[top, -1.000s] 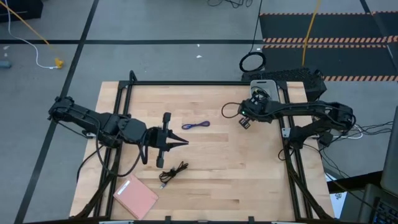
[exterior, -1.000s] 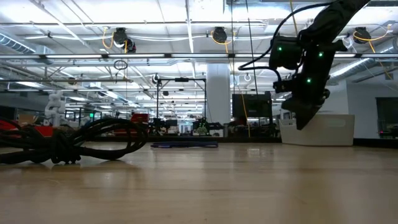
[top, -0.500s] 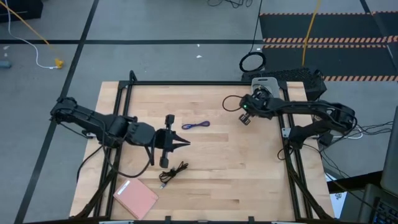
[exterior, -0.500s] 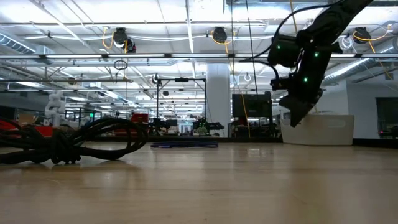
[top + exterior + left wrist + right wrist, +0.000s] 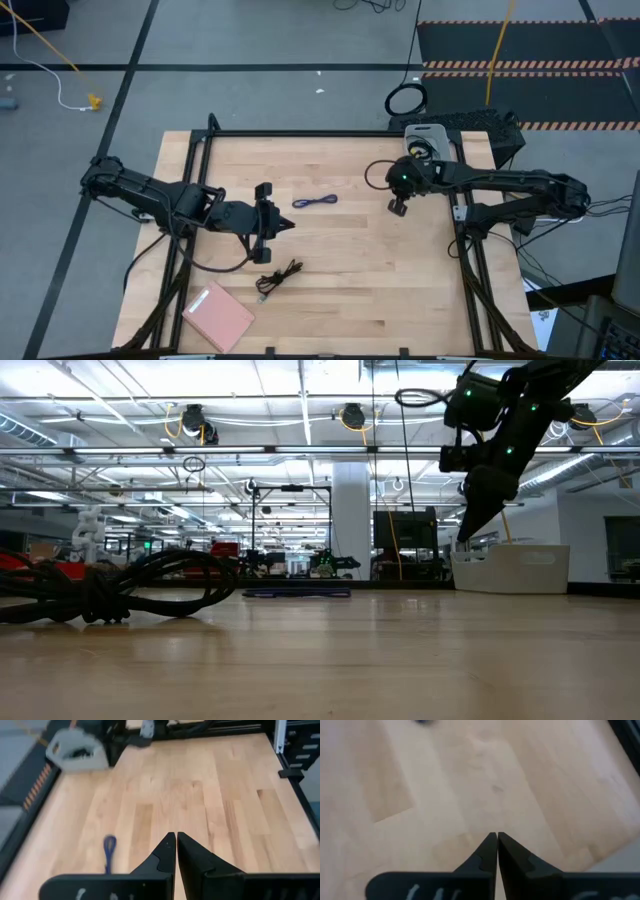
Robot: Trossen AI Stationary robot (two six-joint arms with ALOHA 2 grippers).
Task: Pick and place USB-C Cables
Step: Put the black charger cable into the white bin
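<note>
A small blue-purple cable (image 5: 315, 201) lies on the wooden table (image 5: 400, 290), far of centre; it also shows in the left wrist view (image 5: 108, 851) and the low view (image 5: 295, 593). A black bundled cable (image 5: 278, 277) lies nearer the front edge and looms at the left of the low view (image 5: 110, 588). My left gripper (image 5: 289, 222) is shut and empty, between the two cables and left of the blue one. My right gripper (image 5: 397, 208) is shut and empty, raised above the table (image 5: 470, 528), right of the blue cable. A third cable cannot be made out.
A pink flat pad (image 5: 218, 315) lies at the front left corner. A white bin (image 5: 425, 138) with something dark inside stands at the far right edge, also in the left wrist view (image 5: 77, 751). A black ring of thick cable (image 5: 405, 100) lies on the floor beyond.
My right gripper has risen and gone a little toward the table's near edge, still shut. My left gripper has drawn back slightly toward the table's left edge, still shut. The cables have not moved.
</note>
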